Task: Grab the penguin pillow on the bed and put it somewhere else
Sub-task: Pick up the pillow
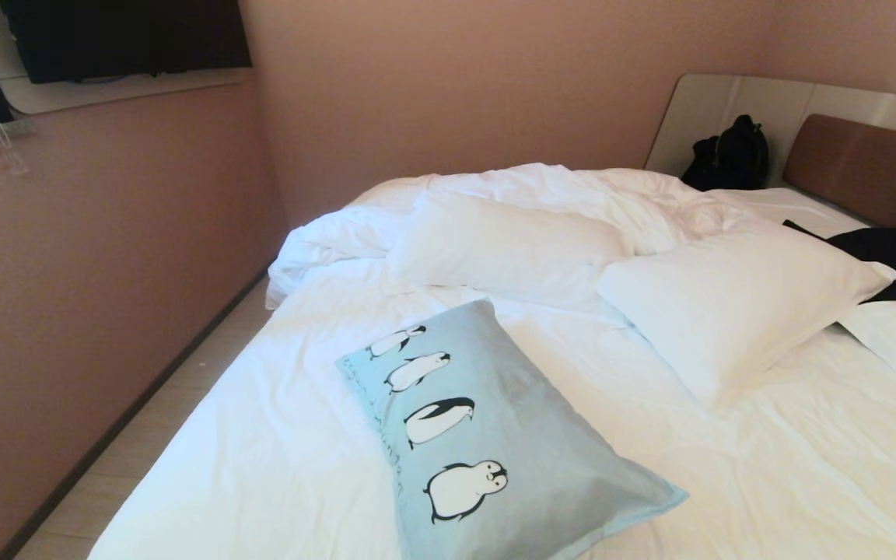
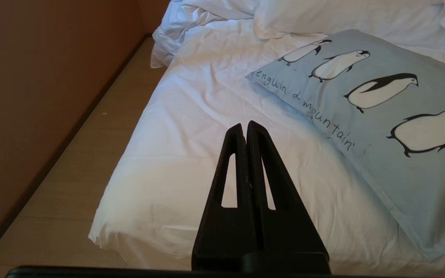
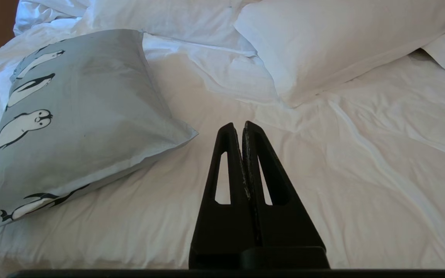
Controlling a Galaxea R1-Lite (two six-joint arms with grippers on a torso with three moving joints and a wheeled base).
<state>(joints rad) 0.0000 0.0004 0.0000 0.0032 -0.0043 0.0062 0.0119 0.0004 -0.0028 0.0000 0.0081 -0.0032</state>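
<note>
The penguin pillow [image 1: 487, 435] lay flat on the bed [image 1: 767, 467], near my edge and a bit toward the left side. Its closest corner was cut off at the bottom of my head view, so I could not see all of it there. Four penguins showed in a row, and a fifth one peeked out only in my wrist views. The writing along its edge was too small to read from my head.

My left gripper [image 2: 244, 125] hung over the white sheet beside the pillow, not touching it, with its two fingers pressed together and holding nothing. My right gripper [image 3: 237, 126] hung over the sheet on the pillow's other side, pinched closed and empty too. Neither arm showed in my head view.

Two white pillows [image 1: 728, 307] lay farther back. Something black [image 1: 895, 260] poked out behind one, partly hidden. A dark bag [image 1: 730, 155] sat by the headboard [image 1: 868, 167].
</note>
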